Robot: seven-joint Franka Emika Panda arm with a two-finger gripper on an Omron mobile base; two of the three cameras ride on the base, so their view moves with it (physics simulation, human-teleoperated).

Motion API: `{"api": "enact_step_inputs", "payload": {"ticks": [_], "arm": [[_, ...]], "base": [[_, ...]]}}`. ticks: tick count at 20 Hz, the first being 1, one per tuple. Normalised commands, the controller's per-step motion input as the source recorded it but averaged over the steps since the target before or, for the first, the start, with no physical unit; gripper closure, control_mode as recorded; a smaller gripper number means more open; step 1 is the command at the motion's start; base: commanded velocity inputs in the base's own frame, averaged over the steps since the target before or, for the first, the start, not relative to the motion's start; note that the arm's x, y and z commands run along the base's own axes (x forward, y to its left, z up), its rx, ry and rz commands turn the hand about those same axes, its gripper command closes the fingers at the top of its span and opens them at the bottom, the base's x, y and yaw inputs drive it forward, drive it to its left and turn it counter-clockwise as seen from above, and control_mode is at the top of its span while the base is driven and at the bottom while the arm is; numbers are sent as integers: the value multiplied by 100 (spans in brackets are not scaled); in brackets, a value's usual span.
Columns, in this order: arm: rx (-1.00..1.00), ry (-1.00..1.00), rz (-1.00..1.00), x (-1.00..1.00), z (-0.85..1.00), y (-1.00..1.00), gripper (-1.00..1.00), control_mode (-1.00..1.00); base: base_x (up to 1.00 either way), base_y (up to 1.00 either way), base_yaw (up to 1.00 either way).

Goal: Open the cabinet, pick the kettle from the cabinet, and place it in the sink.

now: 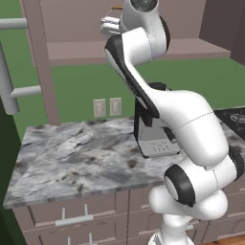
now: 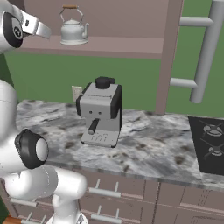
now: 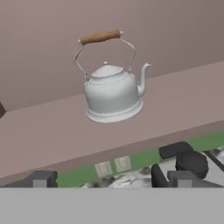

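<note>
A grey marble counter (image 2: 144, 148) runs under a green wall, with the cabinet (image 2: 131, 26) standing open above it, its doors swung wide so the long bar handles (image 2: 205, 48) jut out at either side. The gripper (image 3: 111, 179) is raised to shelf height in front of the opening, its jaws spread wide and holding nothing; in the right base view it (image 2: 37, 27) sits at about 9 o'clock from the kettle (image 2: 73, 30), near but apart. From the hand, the kettle (image 3: 113, 89) stands upright on the cabinet's shelf (image 3: 52, 131) at 12 o'clock, spout toward 3 o'clock, wooden handle arched above the lid. Below the shelf, at roughly 6 o'clock from the kettle, a coffee machine (image 2: 101, 113) rests on the counter. A black stove top (image 2: 210, 144) lies at the counter's far 3 o'clock end.
</note>
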Motion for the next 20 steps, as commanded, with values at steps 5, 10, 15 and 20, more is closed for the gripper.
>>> {"api": "enact_step_inputs", "payload": {"ticks": [5, 10, 15, 20], "arm": [[-7, -23, 4, 31, 1, -8, -100, -100], [-4, -11, 1, 38, 10, -3, -100, -100], [-9, 0, 0, 41, 16, -1, -100, -100], [-15, 0, 0, 40, 22, 0, -100, -100]], "base": [[0, 0, 0], [0, 0, 0], [0, 0, 0], [0, 0, 0]]}}
